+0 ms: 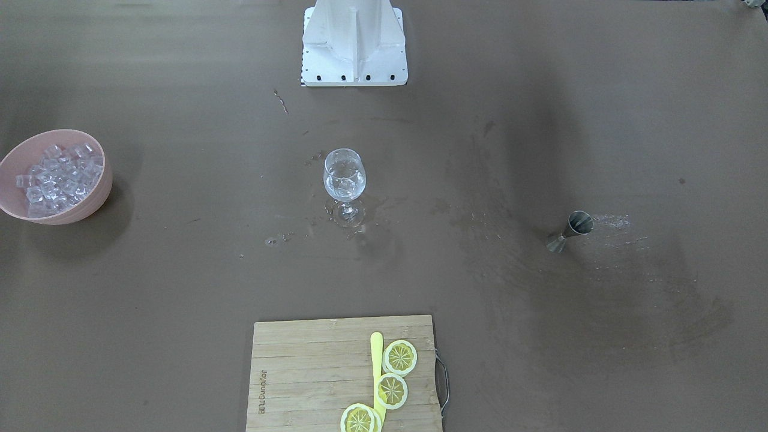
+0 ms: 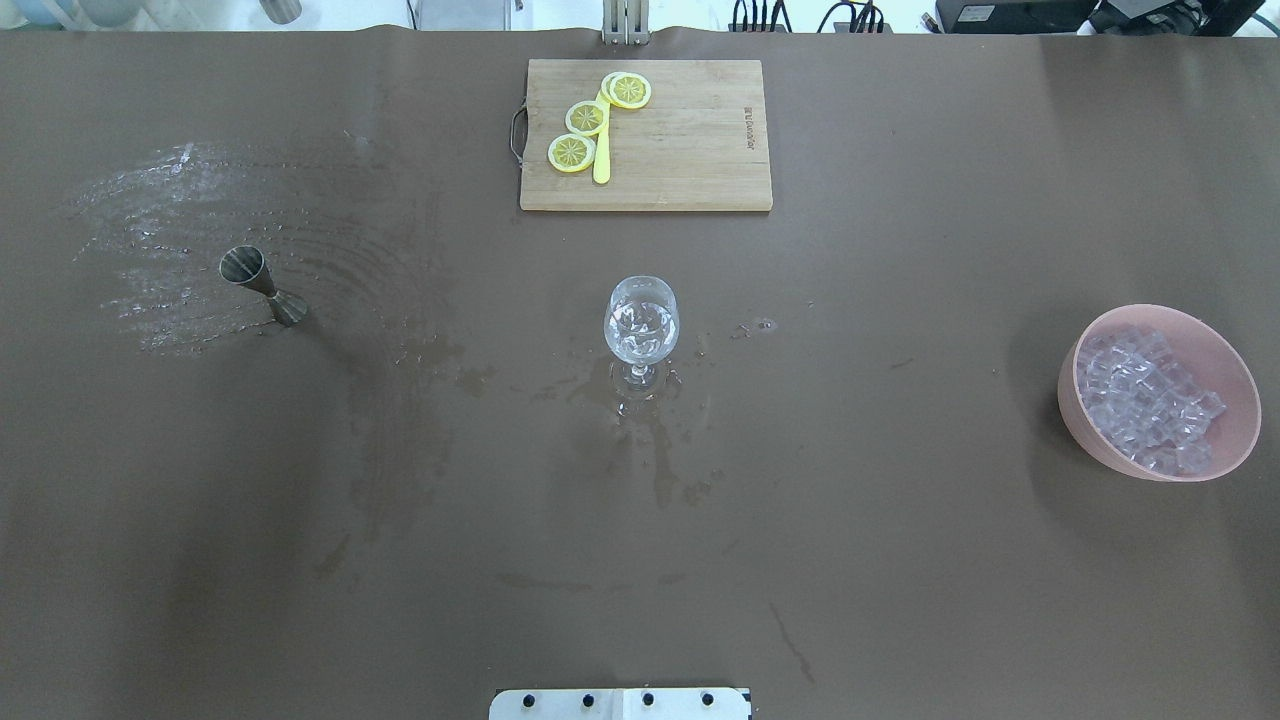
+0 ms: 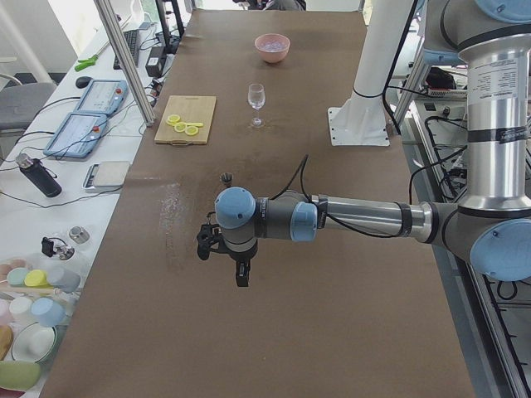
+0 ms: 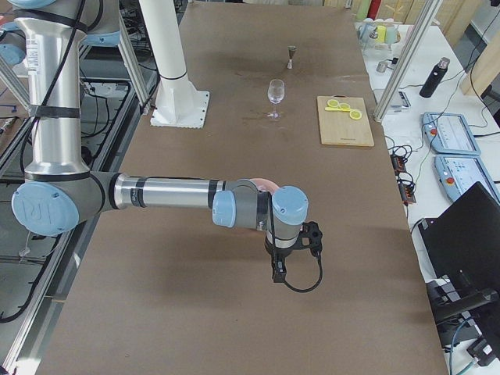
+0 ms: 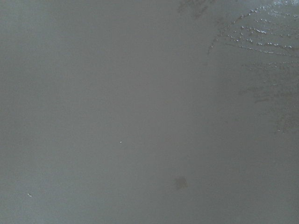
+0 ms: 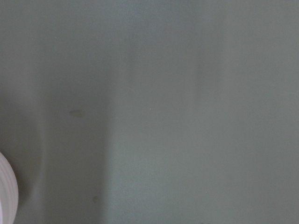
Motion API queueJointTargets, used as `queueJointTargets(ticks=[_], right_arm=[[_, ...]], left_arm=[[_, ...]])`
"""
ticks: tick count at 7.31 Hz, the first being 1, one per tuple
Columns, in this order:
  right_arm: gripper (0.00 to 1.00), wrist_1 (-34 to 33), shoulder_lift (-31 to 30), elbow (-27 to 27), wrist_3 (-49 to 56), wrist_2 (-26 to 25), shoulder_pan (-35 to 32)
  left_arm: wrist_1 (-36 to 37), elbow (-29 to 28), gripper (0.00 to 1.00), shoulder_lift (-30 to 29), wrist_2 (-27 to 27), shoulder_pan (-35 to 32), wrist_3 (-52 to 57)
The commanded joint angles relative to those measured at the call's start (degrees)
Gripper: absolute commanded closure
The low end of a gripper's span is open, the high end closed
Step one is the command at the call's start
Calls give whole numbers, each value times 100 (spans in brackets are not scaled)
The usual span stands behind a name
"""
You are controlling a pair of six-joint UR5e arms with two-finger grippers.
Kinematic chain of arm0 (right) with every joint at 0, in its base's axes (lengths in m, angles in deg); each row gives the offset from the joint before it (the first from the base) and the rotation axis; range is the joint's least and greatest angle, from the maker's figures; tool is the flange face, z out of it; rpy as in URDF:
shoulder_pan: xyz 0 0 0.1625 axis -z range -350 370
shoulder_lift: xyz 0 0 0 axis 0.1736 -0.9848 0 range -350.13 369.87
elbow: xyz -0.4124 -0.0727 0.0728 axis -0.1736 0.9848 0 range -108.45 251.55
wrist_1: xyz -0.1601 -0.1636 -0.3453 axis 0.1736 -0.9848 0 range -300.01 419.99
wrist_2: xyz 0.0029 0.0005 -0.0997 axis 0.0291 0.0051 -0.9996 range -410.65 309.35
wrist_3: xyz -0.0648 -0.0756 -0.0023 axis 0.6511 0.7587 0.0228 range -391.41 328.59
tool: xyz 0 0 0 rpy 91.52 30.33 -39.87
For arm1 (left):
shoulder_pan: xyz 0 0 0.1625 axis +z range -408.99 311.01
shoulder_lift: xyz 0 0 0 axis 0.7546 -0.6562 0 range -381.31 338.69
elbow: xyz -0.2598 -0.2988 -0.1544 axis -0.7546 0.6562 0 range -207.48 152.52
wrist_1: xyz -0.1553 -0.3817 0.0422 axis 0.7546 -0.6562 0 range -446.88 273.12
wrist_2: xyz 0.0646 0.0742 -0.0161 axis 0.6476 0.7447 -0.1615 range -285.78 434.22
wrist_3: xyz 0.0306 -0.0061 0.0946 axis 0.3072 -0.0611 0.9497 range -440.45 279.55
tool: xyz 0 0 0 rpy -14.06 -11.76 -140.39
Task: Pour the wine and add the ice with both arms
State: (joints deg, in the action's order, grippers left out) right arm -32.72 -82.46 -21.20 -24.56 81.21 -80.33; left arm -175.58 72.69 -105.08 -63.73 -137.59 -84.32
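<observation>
Glass [image 2: 641, 325] mid-table, ice [image 2: 1150, 400] in pink bowl [image 2: 1072, 405], jigger [image 2: 262, 285] apart, left pincer [image 3: 241, 279] and right pincer [image 4: 276, 273] aloft, both empty, open or closed cannot tell

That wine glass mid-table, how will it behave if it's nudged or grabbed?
The wine glass probably tips easily: a wide body on a thin stem over a small foot. It looks like thin clear glass, so likely fragile under a hard squeeze. Wet patches on the table around its foot suggest it may slide.
</observation>
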Motion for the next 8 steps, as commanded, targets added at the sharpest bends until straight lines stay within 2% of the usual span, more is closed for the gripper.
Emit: queueJointTargets(ticks=[1, 6, 8], right_arm=[[0, -2, -13, 133, -17, -90, -2], [0, 76, 14, 72, -149, -90, -99], [0, 86, 31, -233, -79, -81, -107]], left_arm=[[-7, -15, 2, -8, -12, 9, -9], [-16, -24, 2, -8, -21, 9, 0], [-7, -24, 2, -8, -30, 9, 0]])
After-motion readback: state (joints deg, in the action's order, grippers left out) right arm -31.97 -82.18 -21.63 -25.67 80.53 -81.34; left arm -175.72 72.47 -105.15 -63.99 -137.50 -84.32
